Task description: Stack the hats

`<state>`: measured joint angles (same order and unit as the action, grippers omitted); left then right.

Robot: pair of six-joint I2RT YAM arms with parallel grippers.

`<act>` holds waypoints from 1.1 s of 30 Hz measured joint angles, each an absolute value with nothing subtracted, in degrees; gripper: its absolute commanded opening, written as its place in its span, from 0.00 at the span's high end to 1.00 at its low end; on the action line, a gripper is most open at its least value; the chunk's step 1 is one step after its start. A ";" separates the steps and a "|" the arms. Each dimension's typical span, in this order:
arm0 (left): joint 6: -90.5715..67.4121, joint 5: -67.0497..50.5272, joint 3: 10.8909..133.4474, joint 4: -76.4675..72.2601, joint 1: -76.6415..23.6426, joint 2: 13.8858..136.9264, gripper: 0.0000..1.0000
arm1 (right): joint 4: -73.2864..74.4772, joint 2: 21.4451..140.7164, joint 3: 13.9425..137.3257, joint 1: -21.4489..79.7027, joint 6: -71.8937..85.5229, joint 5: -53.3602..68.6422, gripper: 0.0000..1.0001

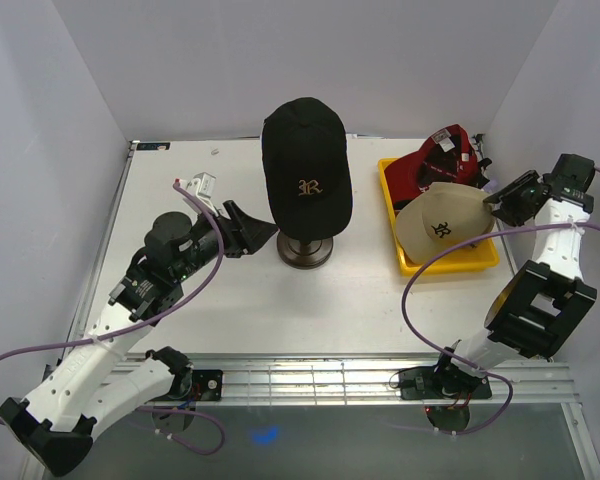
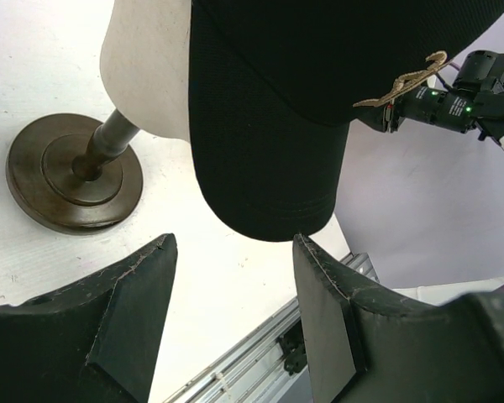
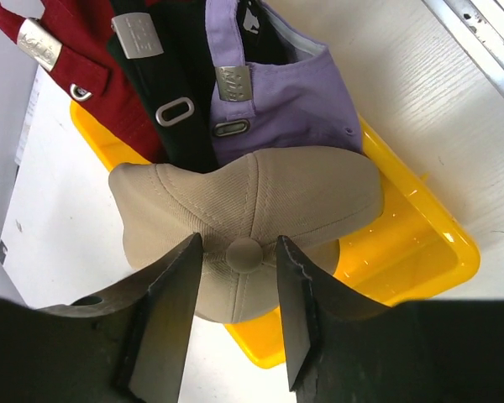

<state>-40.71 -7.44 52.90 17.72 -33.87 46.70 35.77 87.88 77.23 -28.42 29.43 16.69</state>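
Both my claws spread wide, gripping nothing.
My right claw [image 3: 237, 252] straddles the tan cap [image 3: 260, 189] at its top button, with the red cap [image 3: 67, 84] and lavender cap [image 3: 298, 105] beyond in the yellow tray [image 3: 424, 252]. My left claw [image 2: 233, 243] faces the black cap [image 2: 269, 126] on the dummy head [image 2: 147, 59].

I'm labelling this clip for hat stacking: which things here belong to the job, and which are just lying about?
Job: black R cap, tan cap, red cap, lavender cap, second black cap.
Just lying about: mannequin head on its round base, wearing the black R cap; yellow tray holding the other caps.
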 measured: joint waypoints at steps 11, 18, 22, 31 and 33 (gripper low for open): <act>-40.71 -7.90 52.90 17.52 -33.87 47.55 0.32 | 32.34 87.85 73.21 -28.18 31.44 17.96 0.41; -40.64 -7.92 52.90 17.52 -33.87 47.59 0.33 | 31.09 87.83 72.29 -27.99 32.49 18.15 0.83; -40.45 -7.92 52.90 17.52 -33.87 47.81 0.33 | 31.05 87.83 72.29 -27.81 32.82 18.15 0.92; -40.21 -7.84 53.04 17.82 -33.87 48.90 0.33 | 33.76 86.28 74.65 -27.62 32.67 19.49 0.92; -40.01 -7.70 53.21 18.24 -33.87 49.12 0.33 | 35.00 84.90 77.03 -27.51 32.62 20.84 0.92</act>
<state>-40.01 -7.70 53.21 18.24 -33.87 49.12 35.00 84.90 77.03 -27.51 32.62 20.84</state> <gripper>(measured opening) 0.671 0.257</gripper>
